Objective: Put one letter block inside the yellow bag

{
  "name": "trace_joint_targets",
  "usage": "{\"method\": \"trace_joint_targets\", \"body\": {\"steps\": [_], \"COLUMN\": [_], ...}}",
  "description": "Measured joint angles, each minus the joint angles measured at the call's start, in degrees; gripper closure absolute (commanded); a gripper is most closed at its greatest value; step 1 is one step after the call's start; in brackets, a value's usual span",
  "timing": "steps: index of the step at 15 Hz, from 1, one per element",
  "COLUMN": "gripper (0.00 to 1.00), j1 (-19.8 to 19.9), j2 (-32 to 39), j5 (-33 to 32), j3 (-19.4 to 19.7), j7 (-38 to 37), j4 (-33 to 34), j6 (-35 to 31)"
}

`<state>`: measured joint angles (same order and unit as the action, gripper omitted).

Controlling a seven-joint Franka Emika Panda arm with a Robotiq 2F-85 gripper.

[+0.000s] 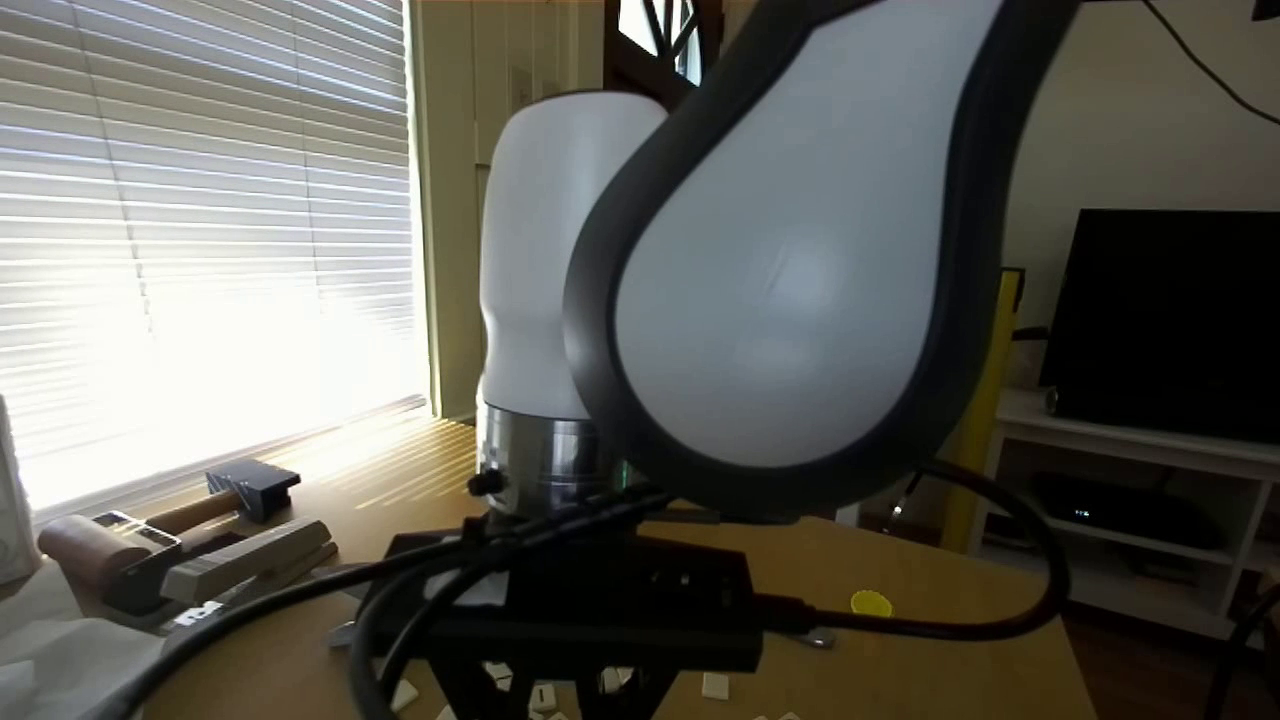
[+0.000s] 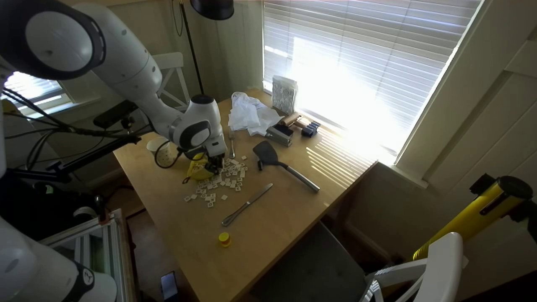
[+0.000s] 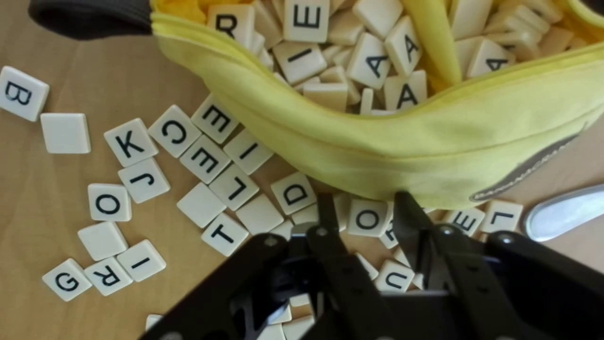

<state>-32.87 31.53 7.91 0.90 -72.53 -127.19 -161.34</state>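
The yellow bag (image 3: 406, 156) lies unzipped across the top of the wrist view, with several letter blocks (image 3: 306, 19) inside. In an exterior view the bag (image 2: 196, 170) is partly hidden by my gripper (image 2: 215, 165). Many loose letter blocks (image 2: 228, 182) lie on the table around it. In the wrist view my gripper (image 3: 364, 205) is open, its fingers apart at the bag's lower edge. A block marked O (image 3: 367, 217) lies between the fingertips, with a gap to the left one. In an exterior view the gripper (image 1: 580, 695) shows at the bottom edge, where the bag is out of sight.
The wooden table (image 2: 188, 235) also holds a knife (image 2: 247, 204), a spatula (image 2: 285, 165), a fork (image 2: 232, 144) and a small yellow tub (image 2: 225, 239). A paper cup (image 2: 161, 151) stands near the arm. A stapler (image 2: 279, 135), a hammer (image 2: 310, 128) and white plastic (image 2: 249, 113) lie near the window.
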Motion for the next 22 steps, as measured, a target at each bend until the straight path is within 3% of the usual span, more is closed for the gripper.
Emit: {"method": "trace_joint_targets", "body": {"steps": [5, 6, 7, 9, 11, 18, 22], "gripper": [0.69, 0.74, 0.94, 0.99, 0.95, 0.95, 0.95], "j1": [0.0, 0.0, 0.0, 0.0, 0.0, 0.2, 6.5], "j2": [0.4, 0.4, 0.4, 0.5, 0.5, -0.6, -4.2], "j5": [0.0, 0.0, 0.0, 0.0, 0.0, -0.4, 1.8], "j3": [0.0, -0.1, -0.1, -0.1, -0.1, -1.0, -8.5], "j7": [0.0, 0.0, 0.0, 0.0, 0.0, 0.7, 7.0], "j4": [0.0, 0.0, 0.0, 0.0, 0.0, -0.1, -0.9], "j6": [-0.3, -0.4, -0.5, -0.9, -1.3, -2.1, -1.8]}}
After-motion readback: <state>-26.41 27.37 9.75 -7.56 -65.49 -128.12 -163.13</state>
